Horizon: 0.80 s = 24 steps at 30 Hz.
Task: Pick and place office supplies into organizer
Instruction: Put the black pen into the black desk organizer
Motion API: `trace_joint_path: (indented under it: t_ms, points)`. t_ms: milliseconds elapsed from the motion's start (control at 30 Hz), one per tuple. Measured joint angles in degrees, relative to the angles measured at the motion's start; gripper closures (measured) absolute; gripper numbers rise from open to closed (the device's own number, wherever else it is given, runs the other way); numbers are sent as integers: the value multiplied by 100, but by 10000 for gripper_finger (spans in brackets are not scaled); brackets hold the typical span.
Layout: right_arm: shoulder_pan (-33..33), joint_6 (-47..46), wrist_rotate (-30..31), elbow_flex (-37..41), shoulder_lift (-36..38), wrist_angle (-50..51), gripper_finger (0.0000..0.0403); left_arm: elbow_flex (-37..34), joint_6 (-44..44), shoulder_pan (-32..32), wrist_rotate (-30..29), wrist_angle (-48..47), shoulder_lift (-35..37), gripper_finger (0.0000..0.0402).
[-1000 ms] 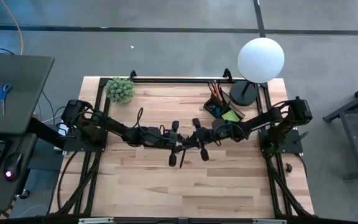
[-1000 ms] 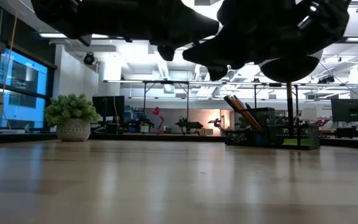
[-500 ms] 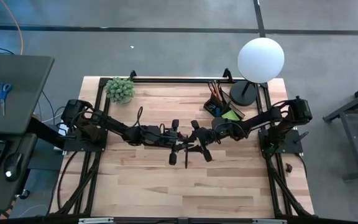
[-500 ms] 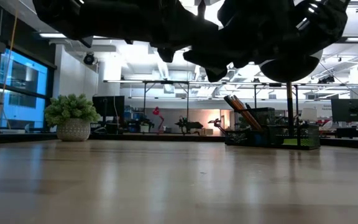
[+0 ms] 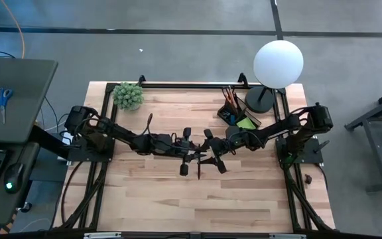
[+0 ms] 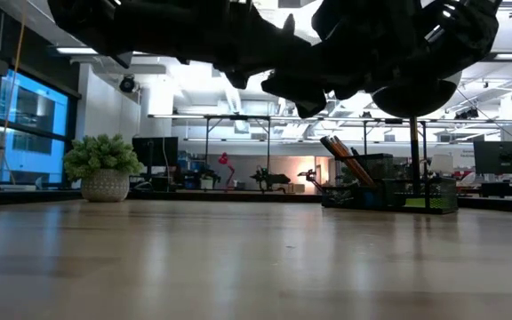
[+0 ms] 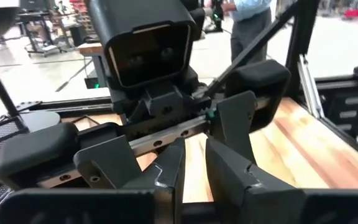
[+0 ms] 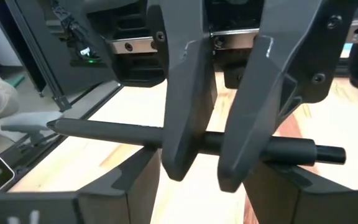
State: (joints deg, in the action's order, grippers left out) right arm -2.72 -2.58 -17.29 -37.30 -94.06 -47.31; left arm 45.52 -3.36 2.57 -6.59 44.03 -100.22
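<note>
Arms reach in from both sides and we see them meet above the middle of the wooden table (image 5: 178, 199), well off its surface in the low view. In the right wrist view, the left gripper (image 8: 205, 165) faces the camera, its two fingers (image 8: 182, 93) pinched around the middle of a black pen (image 8: 104, 132). The pen lies crosswise between them, sticking out on both sides. The left claw is nearly closed, open only as far as the pen's thickness.

The right gripper (image 7: 176, 134) sits directly opposite, nose to nose with the left one. Its fingers stand wide apart on either side of the pen and the left fingers, and we see nothing held in them. We cannot tell whether they touch the pen.

The organizer (image 5: 234, 114) stands near the table's far right corner, just beside the black base of the white globe lamp (image 5: 277, 63). Pencils (image 5: 229, 95) lean out of it and a green sticky pad (image 5: 246, 123) sits at its near end. A small potted plant (image 5: 128, 95) stands at the far left corner. Blue-handled scissors (image 5: 4, 98) lie on a separate desk to the left. A person (image 7: 247, 18) stands in the room beyond the table.
</note>
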Motion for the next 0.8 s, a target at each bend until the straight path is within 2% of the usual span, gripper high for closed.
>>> trace_joint_path:
  t_ms: [367,500,667,800]
  points:
    - [-2,29,-2,0,-11,158,198,7,-420,-12,839,-336,2,341]
    - [-13,51,199,0,-11,192,198,0,-333,-15,1209,-384,2,334]
    - [26,164,685,-6,-12,69,198,-7,86,26,1248,-557,-8,319]
    - [20,73,731,-75,2,-277,198,-29,-414,14,1172,-914,-46,306]
